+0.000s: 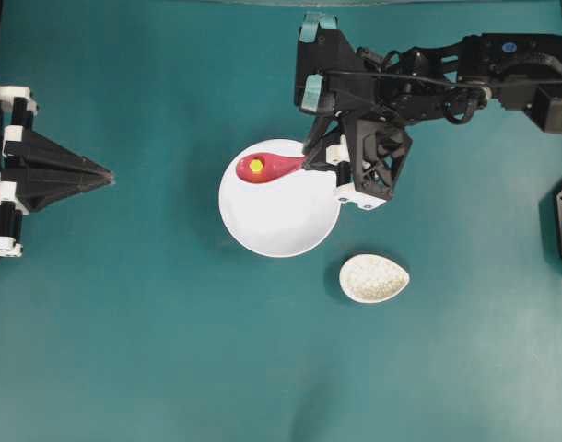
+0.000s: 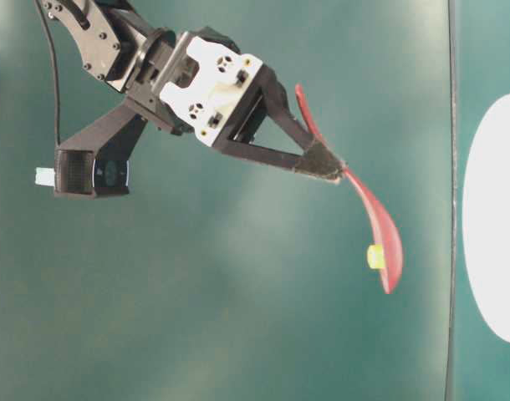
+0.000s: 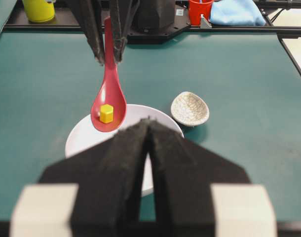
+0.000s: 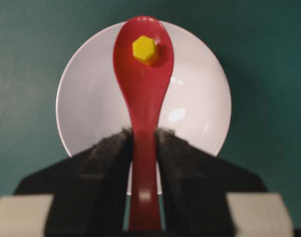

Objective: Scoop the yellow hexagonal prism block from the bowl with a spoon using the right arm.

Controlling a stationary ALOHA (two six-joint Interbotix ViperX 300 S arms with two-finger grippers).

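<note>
Gripping the curved handle of the spoon (image 4: 143, 98) between its 2 dark, rough-padded fingers (image 4: 108, 158), the right claw (image 1: 310, 163) is clenched on it, with the glossy pink-red oval scoop held out past the fingertips. Inside that scoop sits the yellow hexagonal prism block (image 4: 145, 50), a tiny bright piece with a flat 6-sided top, far smaller than the scoop and resting toward its far end. In the overhead view the scoop lies over the upper-left rim of the bowl (image 1: 279, 221); the left wrist view shows it raised above the rim, not touching the bowl. The bowl is round, plain white and smooth.

Just beside the bowl, at its lower right in the overhead view and apart from it, lies a small speckled beige dish (image 1: 374, 278) with a teardrop outline and a crackled surface. Both dishes rest on the matte teal tabletop (image 1: 152, 350), which spreads bare around them on the near and left sides.

At the left edge of the overhead view the left claw (image 1: 106, 175) is well apart from the bowl, its 2 black pointed fingers pressed together to a tip, grasping nothing. White fittings mark its base. The right arm (image 1: 447, 78) reaches in from the upper right, its black lattice frame carrying teal-taped ends.
</note>
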